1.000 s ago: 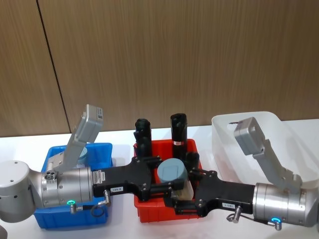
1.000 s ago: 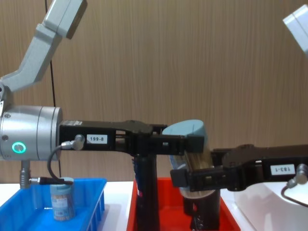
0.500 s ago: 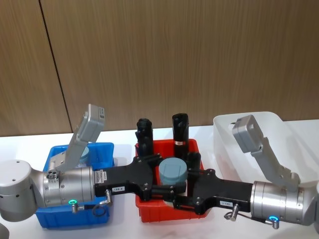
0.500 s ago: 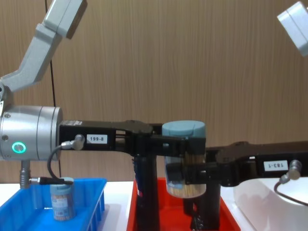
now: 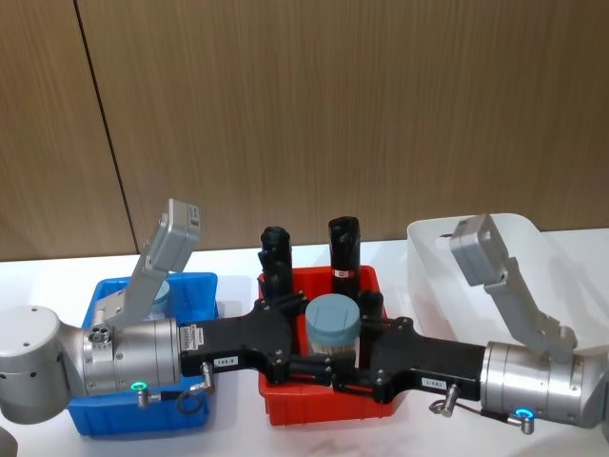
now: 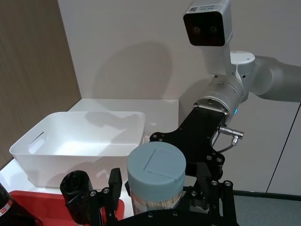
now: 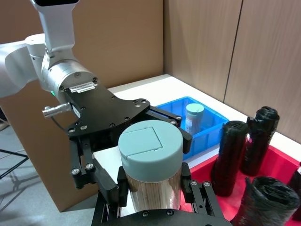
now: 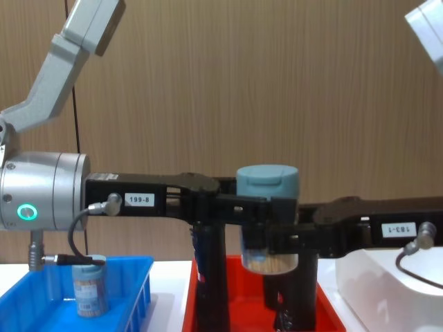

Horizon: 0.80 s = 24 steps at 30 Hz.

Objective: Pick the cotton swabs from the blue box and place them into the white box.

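Plainly, the right end effector (image 7: 153, 190) is clamped on the cotton swabs tub (image 7: 149, 155). Its black fingers (image 7: 122, 186) press against the clear wall on both sides, below the pale blue lid. The tub stands upright in the air. The left end effector (image 6: 157, 188) reaches in from the opposite side and brackets the same tub just under the lid. Its fingers (image 6: 114, 181) are parted a little wider than the tub, with a narrow gap showing on each side in the left wrist view. The two meet above the red tray (image 5: 285, 405), where tall black cylinders (image 5: 342, 243) stand just behind and beside the tub. To the left, the blue box (image 5: 114, 419) holds a second tub (image 8: 88, 287) standing upright. To the right, the white box (image 5: 423, 257) sits on the white table (image 5: 48, 276).
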{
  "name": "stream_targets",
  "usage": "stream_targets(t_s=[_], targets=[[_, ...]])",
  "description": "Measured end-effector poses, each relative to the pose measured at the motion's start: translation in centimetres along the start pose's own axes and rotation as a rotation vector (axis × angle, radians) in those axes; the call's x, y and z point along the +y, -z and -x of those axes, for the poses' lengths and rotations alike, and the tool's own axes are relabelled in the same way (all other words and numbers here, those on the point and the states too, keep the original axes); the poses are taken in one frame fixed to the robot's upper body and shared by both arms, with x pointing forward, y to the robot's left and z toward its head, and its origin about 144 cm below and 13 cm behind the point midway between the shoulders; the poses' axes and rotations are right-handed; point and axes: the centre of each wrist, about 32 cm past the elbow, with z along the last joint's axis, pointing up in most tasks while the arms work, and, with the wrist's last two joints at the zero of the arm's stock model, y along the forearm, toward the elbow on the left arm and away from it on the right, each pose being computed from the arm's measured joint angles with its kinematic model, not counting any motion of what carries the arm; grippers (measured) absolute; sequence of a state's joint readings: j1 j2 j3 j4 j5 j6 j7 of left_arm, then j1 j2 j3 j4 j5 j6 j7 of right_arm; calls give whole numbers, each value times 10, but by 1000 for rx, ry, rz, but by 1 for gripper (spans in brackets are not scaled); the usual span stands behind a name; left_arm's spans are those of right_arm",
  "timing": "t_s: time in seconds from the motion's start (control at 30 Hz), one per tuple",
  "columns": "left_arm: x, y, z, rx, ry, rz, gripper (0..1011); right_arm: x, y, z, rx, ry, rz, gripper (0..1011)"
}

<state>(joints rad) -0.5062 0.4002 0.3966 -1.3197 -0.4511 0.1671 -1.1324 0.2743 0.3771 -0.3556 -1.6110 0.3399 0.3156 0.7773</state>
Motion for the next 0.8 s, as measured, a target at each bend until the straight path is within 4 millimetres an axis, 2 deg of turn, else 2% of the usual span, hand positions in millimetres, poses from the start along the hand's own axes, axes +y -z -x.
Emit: stream_targets(t_s=[0.3, 0.8], targets=[[0, 0, 0, 0, 0, 0, 1004, -9, 3, -4, 3, 56, -17, 639], [0, 0, 0, 0, 0, 0, 1004, -38, 13, -25, 1, 214, -50, 639]])
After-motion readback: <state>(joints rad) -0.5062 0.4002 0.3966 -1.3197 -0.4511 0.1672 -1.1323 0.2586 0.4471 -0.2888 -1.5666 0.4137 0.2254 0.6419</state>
